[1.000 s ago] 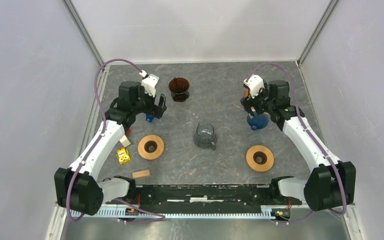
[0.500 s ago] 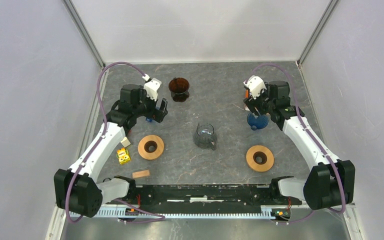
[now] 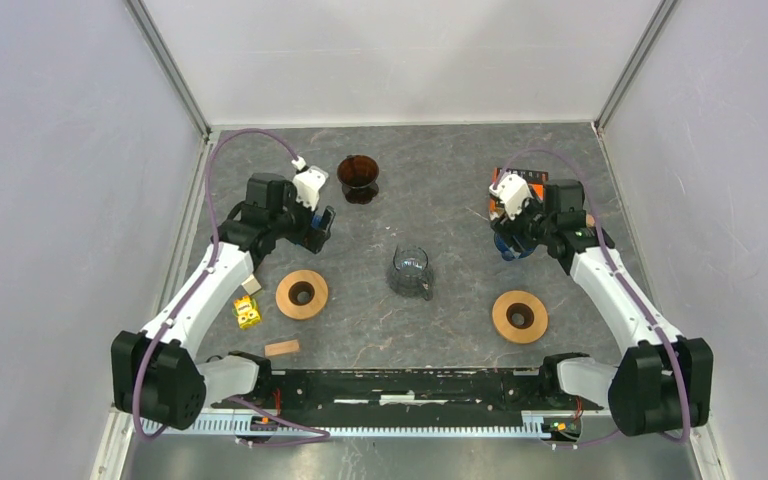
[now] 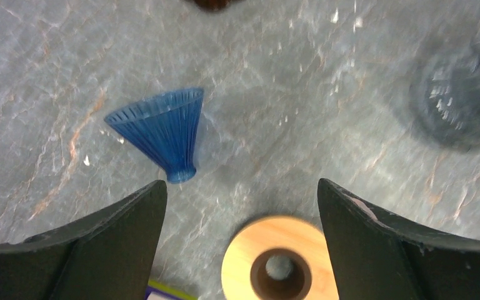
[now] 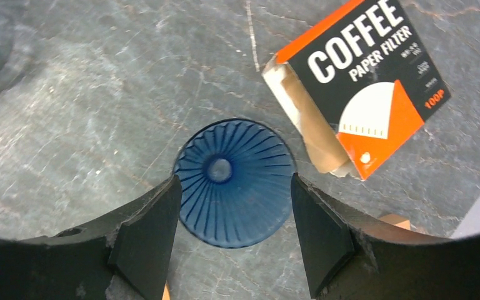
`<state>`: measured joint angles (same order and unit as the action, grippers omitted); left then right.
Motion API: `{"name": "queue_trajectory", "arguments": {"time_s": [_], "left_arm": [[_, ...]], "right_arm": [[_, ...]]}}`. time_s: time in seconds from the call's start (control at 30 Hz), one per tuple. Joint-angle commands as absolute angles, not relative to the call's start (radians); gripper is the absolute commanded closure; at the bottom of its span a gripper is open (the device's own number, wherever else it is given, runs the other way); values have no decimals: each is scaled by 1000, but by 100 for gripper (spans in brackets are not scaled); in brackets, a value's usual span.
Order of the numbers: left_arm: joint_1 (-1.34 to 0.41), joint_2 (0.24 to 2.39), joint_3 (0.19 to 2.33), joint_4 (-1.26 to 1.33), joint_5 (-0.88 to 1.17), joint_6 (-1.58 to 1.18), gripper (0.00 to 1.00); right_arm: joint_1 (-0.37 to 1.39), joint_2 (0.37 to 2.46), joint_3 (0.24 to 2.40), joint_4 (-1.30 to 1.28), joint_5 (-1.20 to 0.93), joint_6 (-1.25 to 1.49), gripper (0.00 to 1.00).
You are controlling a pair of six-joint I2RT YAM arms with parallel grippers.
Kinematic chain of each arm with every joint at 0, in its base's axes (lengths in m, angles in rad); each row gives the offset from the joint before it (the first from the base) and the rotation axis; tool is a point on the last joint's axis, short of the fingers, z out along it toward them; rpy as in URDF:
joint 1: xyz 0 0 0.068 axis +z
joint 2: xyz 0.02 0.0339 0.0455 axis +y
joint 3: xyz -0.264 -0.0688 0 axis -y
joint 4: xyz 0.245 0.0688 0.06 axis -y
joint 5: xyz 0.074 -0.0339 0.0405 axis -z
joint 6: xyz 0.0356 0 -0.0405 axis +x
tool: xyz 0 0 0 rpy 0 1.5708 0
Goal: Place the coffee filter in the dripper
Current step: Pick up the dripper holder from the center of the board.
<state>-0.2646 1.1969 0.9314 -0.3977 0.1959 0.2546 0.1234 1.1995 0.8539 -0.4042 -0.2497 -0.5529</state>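
Note:
A blue ribbed dripper (image 5: 244, 209) stands upright on the table, its mouth facing up. My right gripper (image 5: 234, 181) is open just above it, one finger on each side of its rim; in the top view (image 3: 513, 236) it covers most of the dripper. An orange and black coffee filter box (image 5: 362, 81) lies open-ended just beyond the dripper, also in the top view (image 3: 522, 179). My left gripper (image 4: 240, 187) is open and empty over the table. A second blue dripper (image 4: 162, 128) lies on its side ahead of its left finger.
A brown dripper (image 3: 358, 177) stands at the back. A glass server (image 3: 410, 272) sits mid-table. Two wooden rings (image 3: 302, 294) (image 3: 520, 316) lie near the front. A yellow block (image 3: 248, 314), a small pale block (image 3: 250, 285) and a wooden block (image 3: 282, 348) lie at front left.
My right gripper has moved toward the near side and now sits over the upright blue dripper, uncovering the filter box behind it. My left gripper has moved down and slightly toward the near side.

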Motion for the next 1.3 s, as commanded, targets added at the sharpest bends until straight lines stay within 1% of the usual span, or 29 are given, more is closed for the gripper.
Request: {"name": "queue_trajectory", "arguments": {"time_s": [0.0,0.1,0.23,0.27,0.4,0.7,0.87,0.97,1.0,1.07,1.2,1.27], "left_arm": [[-271,1195,964,-584,188,456,5],[-280,1204,935,-673,138,578,8],[-285,1287,910,-752,22,671,20],[-285,1312,910,-766,4,676,22],[-285,1396,885,-785,-39,707,22],[-272,1496,898,-776,28,700,22],[-235,1558,919,-784,88,704,25],[-207,1594,938,-797,129,701,30],[-197,1603,946,-804,150,701,32],[-187,1613,957,-810,176,695,38],[-187,1607,982,-822,216,674,60],[-188,1590,1012,-843,247,650,67]], "right_arm": [[121,1131,808,-400,-356,-612,29],[120,1119,789,-397,-372,-621,29],[120,1120,767,-382,-393,-617,29],[121,1118,764,-383,-389,-617,29],[120,1111,754,-379,-377,-617,29],[120,1103,737,-377,-378,-617,29],[121,1106,728,-375,-381,-620,29],[120,1116,726,-379,-378,-623,29],[121,1118,725,-380,-377,-624,29],[120,1122,724,-379,-378,-623,29],[121,1132,726,-377,-372,-623,29],[121,1134,726,-377,-370,-621,29]]}}
